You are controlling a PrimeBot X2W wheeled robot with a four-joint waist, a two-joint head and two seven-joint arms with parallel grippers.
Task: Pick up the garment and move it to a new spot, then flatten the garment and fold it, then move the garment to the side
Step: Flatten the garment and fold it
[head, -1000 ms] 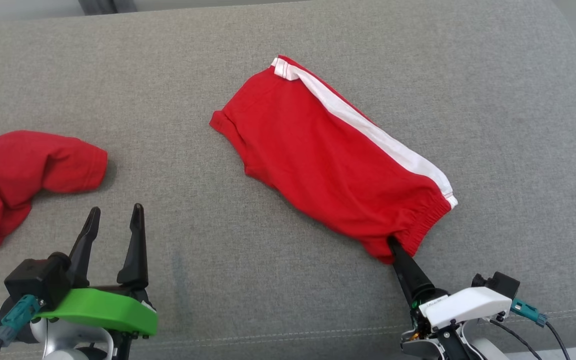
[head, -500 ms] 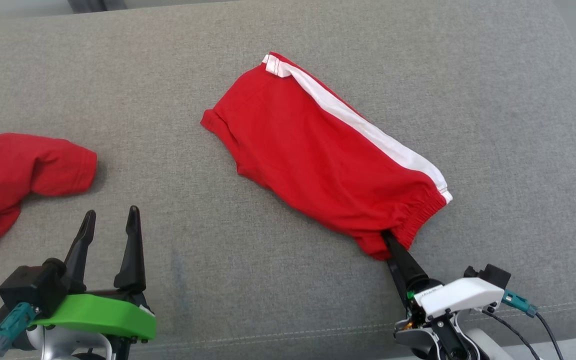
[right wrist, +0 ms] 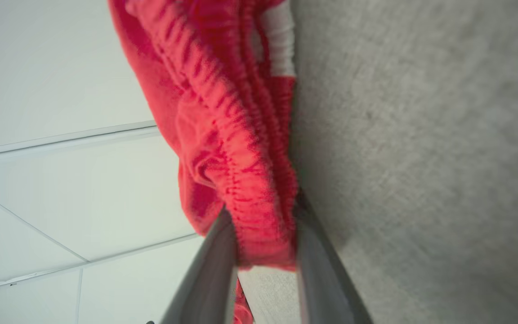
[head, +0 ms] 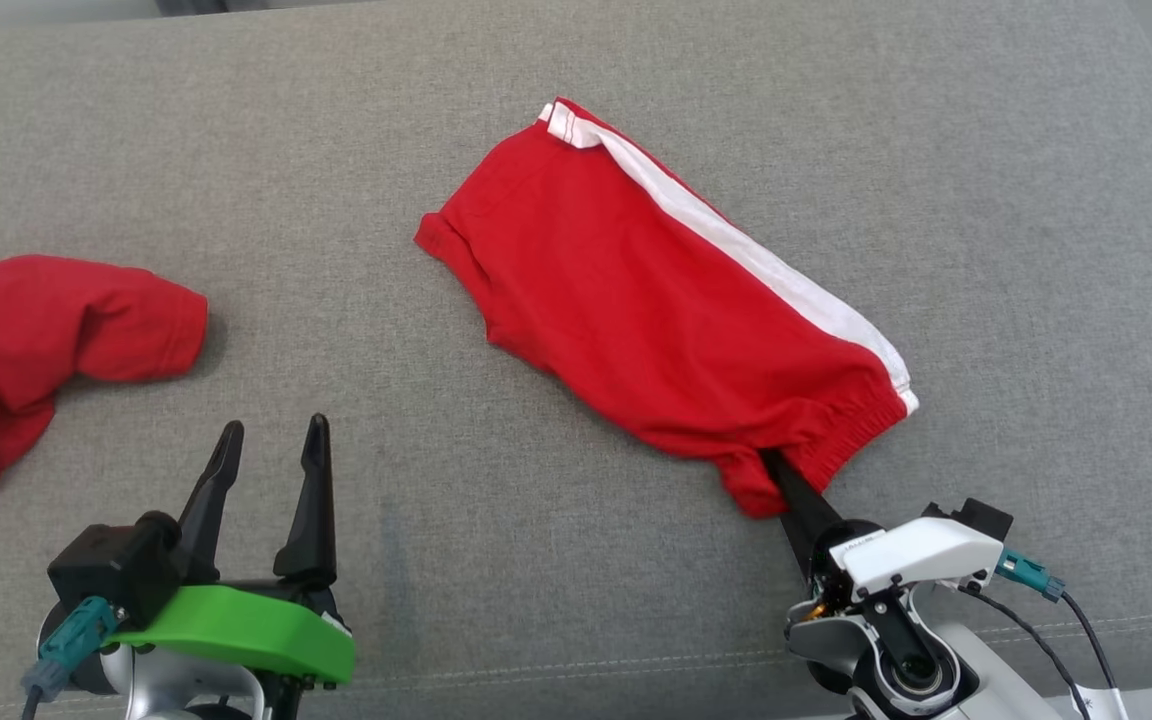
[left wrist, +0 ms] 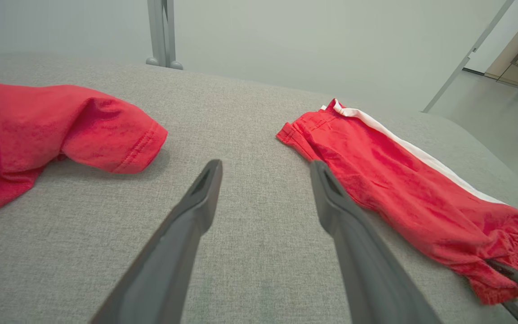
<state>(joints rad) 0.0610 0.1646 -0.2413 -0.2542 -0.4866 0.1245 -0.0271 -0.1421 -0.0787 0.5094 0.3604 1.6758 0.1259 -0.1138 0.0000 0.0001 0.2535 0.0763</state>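
Ideally the right gripper (right wrist: 262, 211), clamped on the elastic hem of the red white-striped cloth garment (head: 656, 310), lifts slowly

Right tool (right wrist: 263, 211) pinches gathered waistband of red garment (right wrist: 223, 112); white stripe above; grey cushion (right wrist: 421, 157) at right.
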